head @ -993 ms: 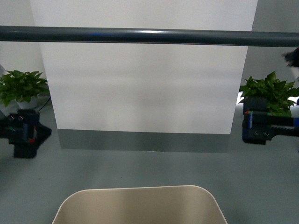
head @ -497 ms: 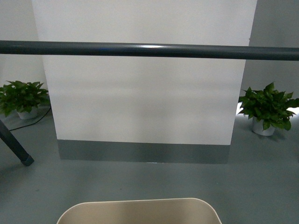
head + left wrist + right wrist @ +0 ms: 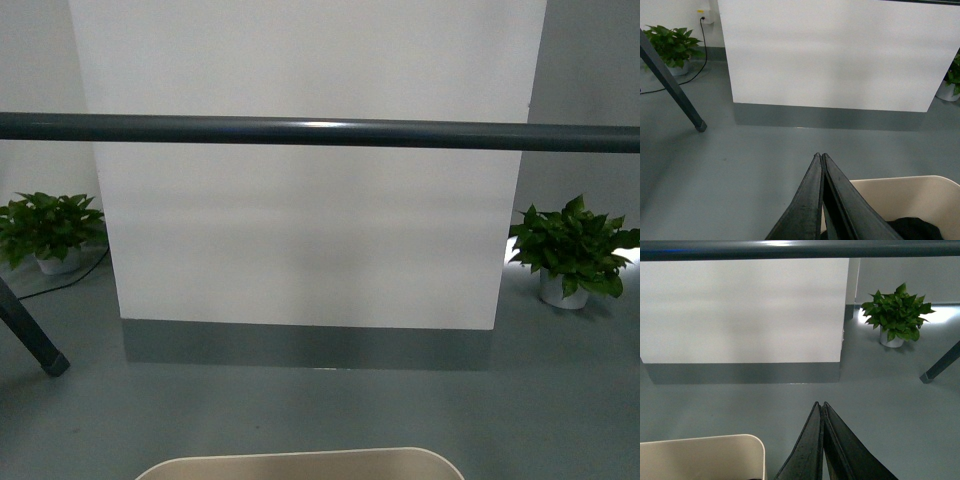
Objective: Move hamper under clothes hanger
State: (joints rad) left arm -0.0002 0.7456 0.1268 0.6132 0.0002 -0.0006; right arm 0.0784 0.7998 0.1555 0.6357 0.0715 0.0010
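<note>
The beige hamper (image 3: 300,464) shows only as a rounded far rim at the bottom edge of the front view. The clothes hanger's dark grey bar (image 3: 320,131) runs across the whole front view above it, with one splayed leg (image 3: 30,340) at the far left. In the left wrist view my left gripper (image 3: 820,156) is shut with nothing in it, beside the hamper's (image 3: 900,200) corner, where dark cloth (image 3: 915,229) lies inside. My right gripper (image 3: 820,404) is shut and empty too, next to the hamper's (image 3: 705,455) other corner. The hanger bar (image 3: 800,249) and a leg (image 3: 940,365) show in that view.
A large white panel with a grey base (image 3: 310,200) stands straight ahead on the grey floor. Potted green plants sit at the left (image 3: 45,230) and right (image 3: 570,250). A black cable (image 3: 700,60) runs along the floor near the left plant.
Both arms, seen at the sides a second ago, have left the front view. The hanger bar sits lower in the picture and less of the hamper rim shows.
</note>
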